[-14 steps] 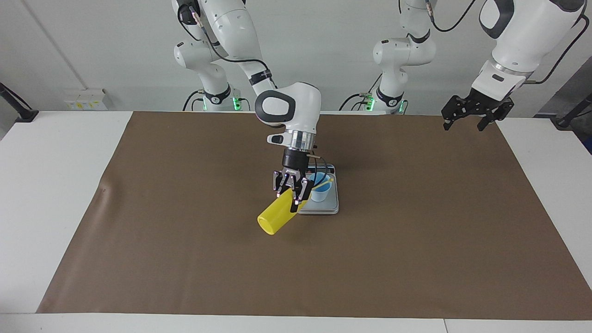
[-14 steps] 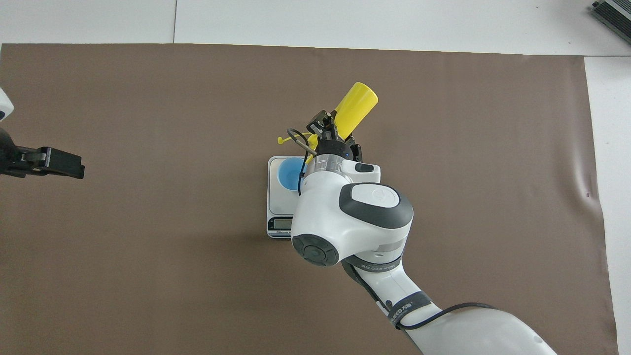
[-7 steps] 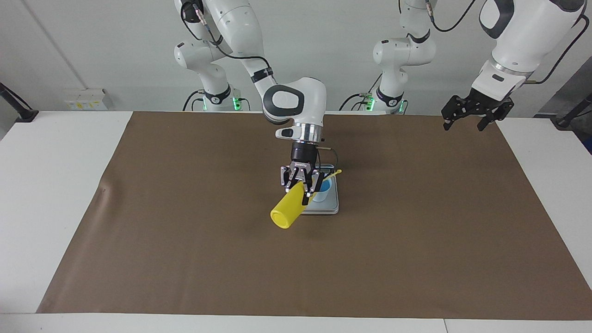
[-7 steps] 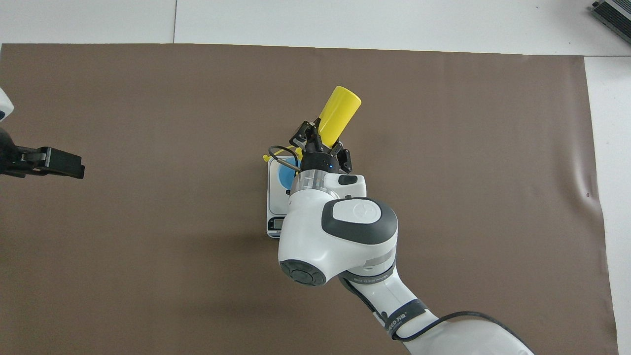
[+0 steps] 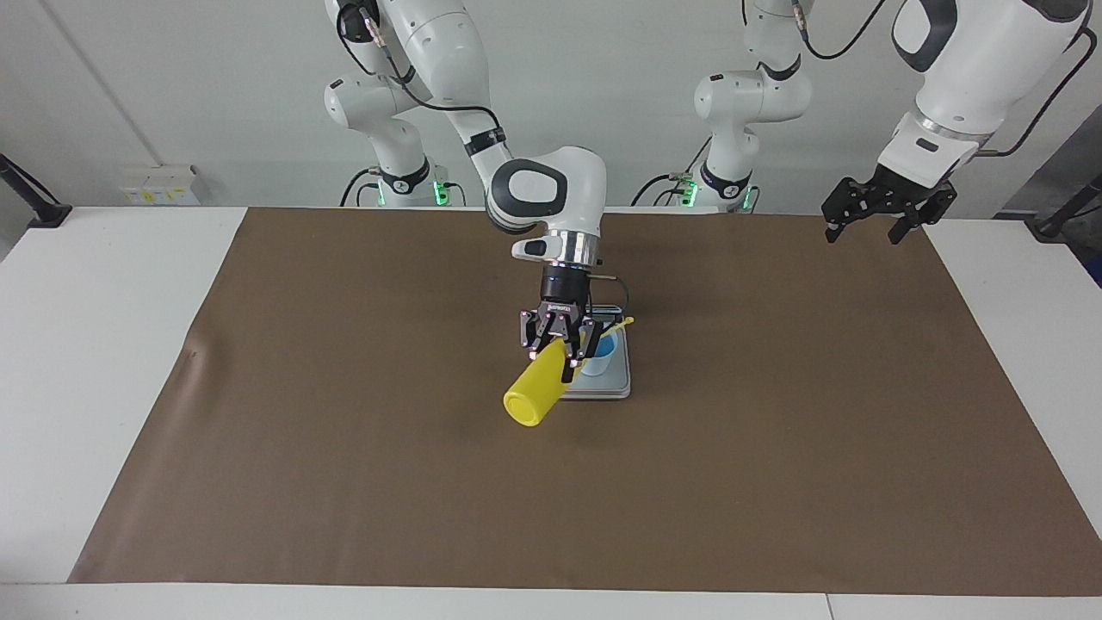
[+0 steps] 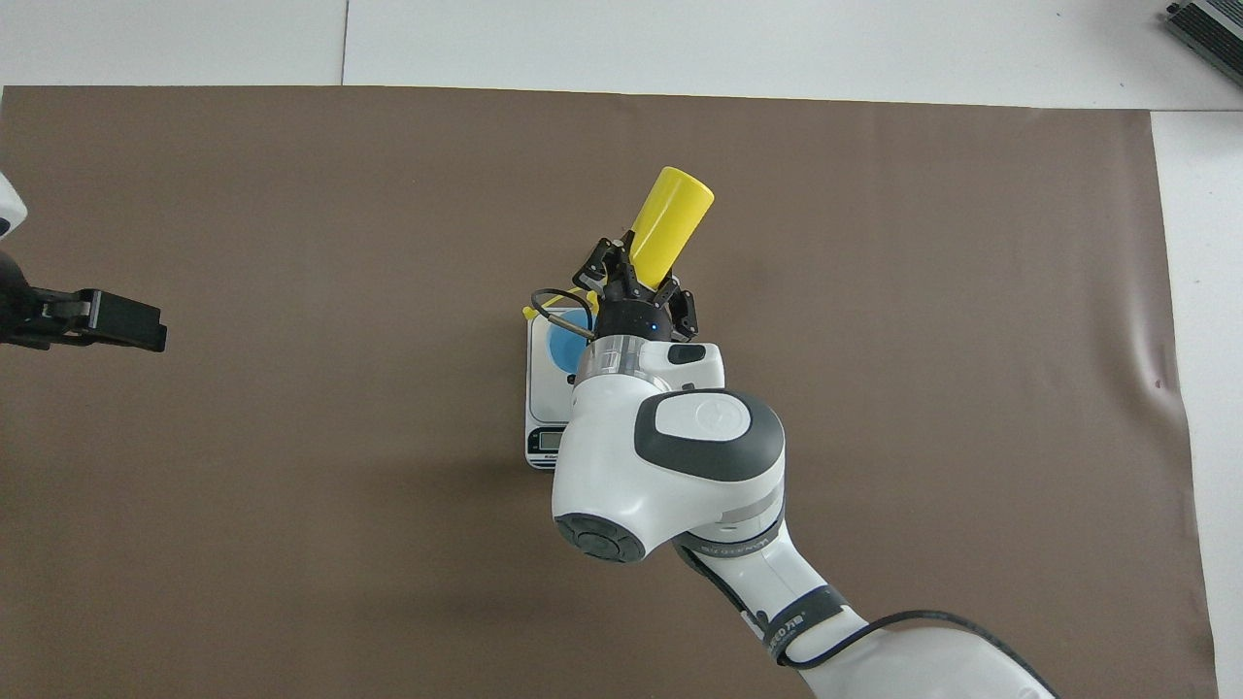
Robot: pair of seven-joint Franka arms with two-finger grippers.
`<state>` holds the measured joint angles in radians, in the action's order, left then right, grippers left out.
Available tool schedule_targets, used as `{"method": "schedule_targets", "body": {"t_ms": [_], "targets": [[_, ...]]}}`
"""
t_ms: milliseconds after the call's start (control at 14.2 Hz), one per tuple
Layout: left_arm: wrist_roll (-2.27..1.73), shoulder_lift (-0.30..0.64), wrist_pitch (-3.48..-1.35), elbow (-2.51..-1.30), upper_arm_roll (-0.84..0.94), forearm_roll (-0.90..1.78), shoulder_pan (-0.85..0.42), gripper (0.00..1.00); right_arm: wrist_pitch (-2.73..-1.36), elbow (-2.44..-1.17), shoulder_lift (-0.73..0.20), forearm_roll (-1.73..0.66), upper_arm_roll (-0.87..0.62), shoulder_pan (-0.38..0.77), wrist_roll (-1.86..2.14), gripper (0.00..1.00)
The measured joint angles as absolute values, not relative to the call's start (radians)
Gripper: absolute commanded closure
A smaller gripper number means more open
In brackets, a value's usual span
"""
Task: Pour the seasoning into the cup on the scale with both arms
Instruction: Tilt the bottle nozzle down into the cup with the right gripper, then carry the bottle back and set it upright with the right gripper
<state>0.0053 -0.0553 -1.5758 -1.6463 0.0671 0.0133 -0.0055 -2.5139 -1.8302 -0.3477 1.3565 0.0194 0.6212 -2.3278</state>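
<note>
The right gripper [image 5: 558,355] hangs over the scale [image 5: 613,385], its fingers clamped on the bottle [image 5: 535,397] close to the nozzle end. The bottle is tipped well over: its flat base points away from the robots and toward the right arm's end of the table, while its nozzle end is hidden by the fingers and lies over the cup [image 5: 600,353]. The thin yellow cap strap [image 5: 622,324] sticks out from the nozzle end, above the cup's rim.

The cup stands upright on the scale's plate, at the end farther from the robots. In the overhead view the right arm covers much of the scale [image 6: 540,408]; only part of the blue inside of the cup [image 6: 561,346] and the display strip at the nearer end show beside the wrist. The bottle [image 6: 668,218] reaches out past the gripper [image 6: 633,288] over the brown mat [image 5: 344,448].

The left gripper [image 5: 876,212] waits in the air over the mat at the left arm's end, its fingers apart and holding nothing. In the overhead view it [image 6: 131,323] shows at the picture's edge.
</note>
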Motion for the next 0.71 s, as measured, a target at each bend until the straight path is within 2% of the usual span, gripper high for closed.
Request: {"method": "schedule_targets", "body": {"t_ms": [353, 705], "targets": [[0.005, -0.055, -1.576, -1.646, 0.067, 0.013, -0.005, 0.00, -2.511, -1.806, -0.346, 1.306, 0.020, 0.616, -2.373, 1.00], [0.005, -0.055, -1.576, -1.646, 0.067, 0.013, -0.005, 0.00, -2.511, -1.799, -0.303, 1.007, 0.020, 0.611, -2.374, 1.00]]}}
